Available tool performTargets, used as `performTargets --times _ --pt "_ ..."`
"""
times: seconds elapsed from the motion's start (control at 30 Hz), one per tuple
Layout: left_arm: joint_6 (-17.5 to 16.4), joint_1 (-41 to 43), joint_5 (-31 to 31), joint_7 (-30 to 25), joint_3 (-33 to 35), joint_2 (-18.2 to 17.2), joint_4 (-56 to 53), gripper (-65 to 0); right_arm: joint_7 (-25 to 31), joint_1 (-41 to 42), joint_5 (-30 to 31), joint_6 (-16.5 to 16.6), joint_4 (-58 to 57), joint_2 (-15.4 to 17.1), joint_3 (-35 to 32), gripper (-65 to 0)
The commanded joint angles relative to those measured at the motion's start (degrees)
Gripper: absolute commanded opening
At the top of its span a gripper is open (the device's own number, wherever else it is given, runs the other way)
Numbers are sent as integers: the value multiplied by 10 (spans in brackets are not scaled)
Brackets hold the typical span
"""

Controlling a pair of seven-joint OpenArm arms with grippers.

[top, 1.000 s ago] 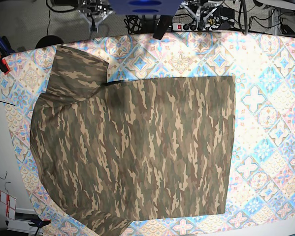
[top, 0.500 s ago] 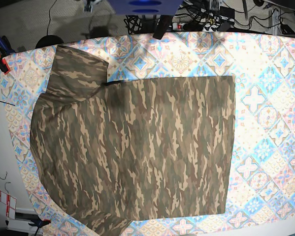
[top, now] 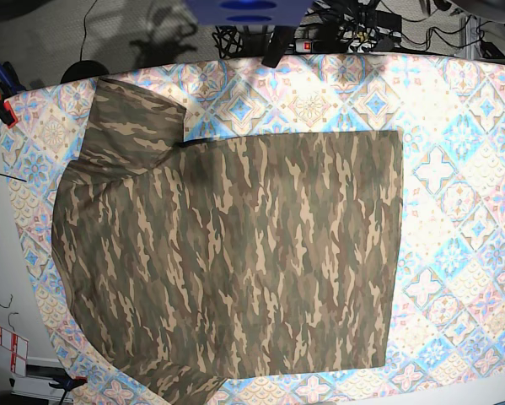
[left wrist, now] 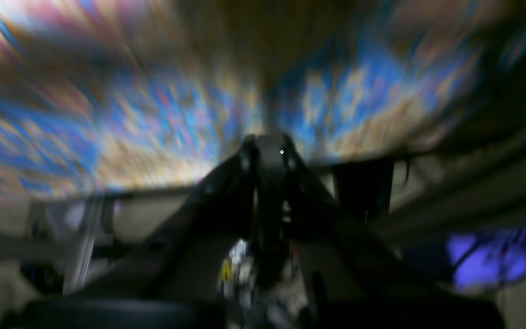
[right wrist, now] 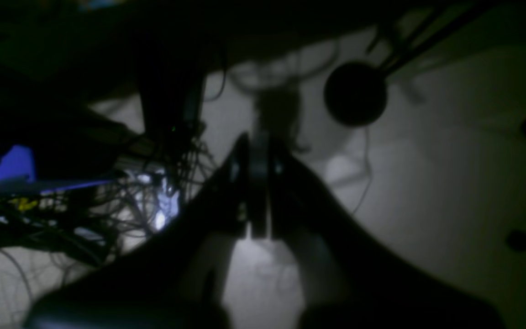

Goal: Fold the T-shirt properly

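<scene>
The camouflage T-shirt (top: 235,253) lies spread flat on the tile-patterned tablecloth (top: 454,186), its hem edge straight on the right and one sleeve (top: 134,122) reaching to the upper left. Neither arm shows over the table in the base view. In the left wrist view my left gripper (left wrist: 267,151) is shut with nothing between its fingers, the tablecloth a blur beyond it. My right gripper (right wrist: 254,151) is shut and empty too, seen against the dim floor and cables.
Cables and a power strip (top: 319,40) lie past the table's far edge. Clamps (top: 3,93) hold the cloth at the left corner. Bare tablecloth stretches to the right of the shirt.
The arm parts seen at the top edge of the base view have drawn back out of sight. The shirt has not moved.
</scene>
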Motion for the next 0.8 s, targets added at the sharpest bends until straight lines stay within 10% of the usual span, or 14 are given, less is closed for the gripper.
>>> performTargets --times 0.0,0.37,0.77 --pt "0 34 -2 -16 -1 -2 54 -650 12 -14 0 -1 1 2 -1 -650" --pt "0 135 -1 -2 -1 -3 353 -644 10 -18 0 -1 9 2 3 -650" --pt "0 204 -40 354 -1 -31 725 -644 -42 -217 -2 0 452 5 -1 -650"
